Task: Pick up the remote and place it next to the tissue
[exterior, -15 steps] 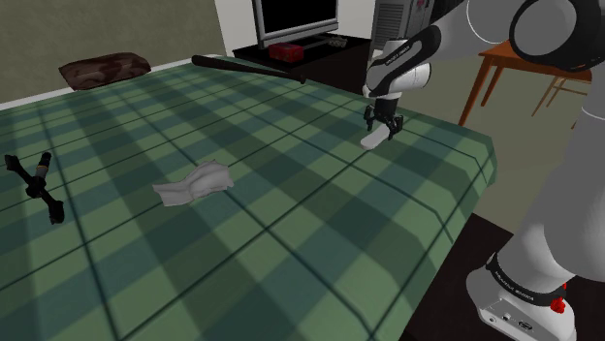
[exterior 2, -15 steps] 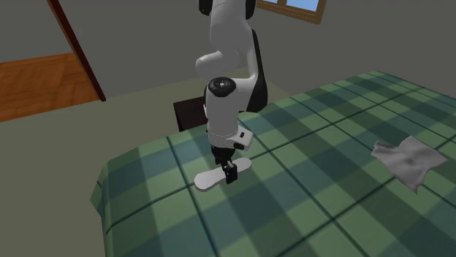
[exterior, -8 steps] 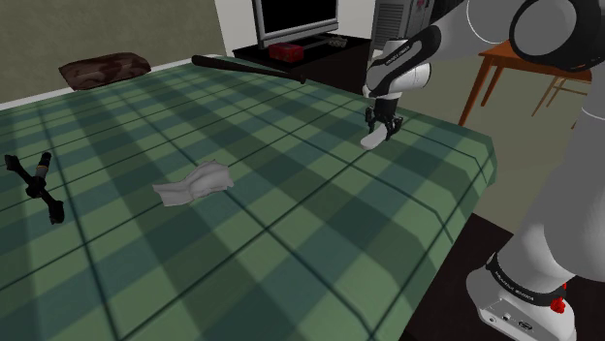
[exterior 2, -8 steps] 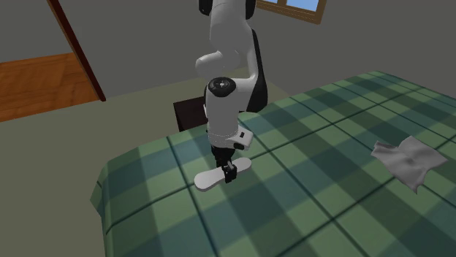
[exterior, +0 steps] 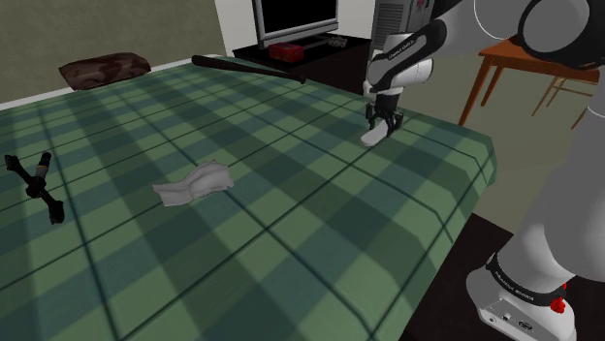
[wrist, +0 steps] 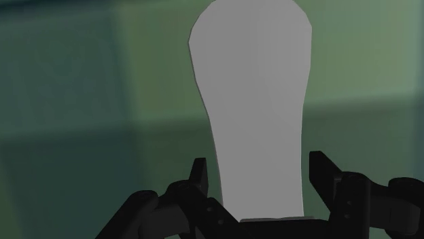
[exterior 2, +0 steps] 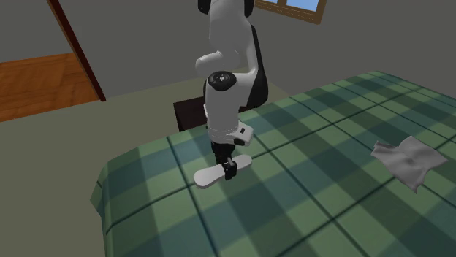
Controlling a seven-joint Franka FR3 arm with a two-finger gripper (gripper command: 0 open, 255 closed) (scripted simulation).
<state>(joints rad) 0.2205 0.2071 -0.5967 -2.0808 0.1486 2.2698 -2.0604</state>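
A plain white, flat, elongated remote (exterior: 373,138) (exterior 2: 213,175) is near the corner of the green plaid bed cover (exterior: 291,213), closest to the arm. My black gripper (exterior: 382,120) (exterior 2: 230,171) points down and is shut on the remote's middle. In the wrist view the remote (wrist: 253,102) runs out from between the two fingers (wrist: 199,182) of the gripper (wrist: 258,178). A crumpled white tissue (exterior: 195,183) (exterior 2: 406,160) lies further along the cover, far from the remote.
A long dark bat (exterior: 248,70) and a brown pillow (exterior: 103,70) lie at the far edge. A black jointed object (exterior: 35,184) lies at the shoulder view's left. A TV stand with a red item (exterior: 288,49) and a wooden table (exterior: 514,60) stand beyond the bed.
The fingers closed on the remote's middle. The wrist has since risen a little, and the remote came slightly up with it.
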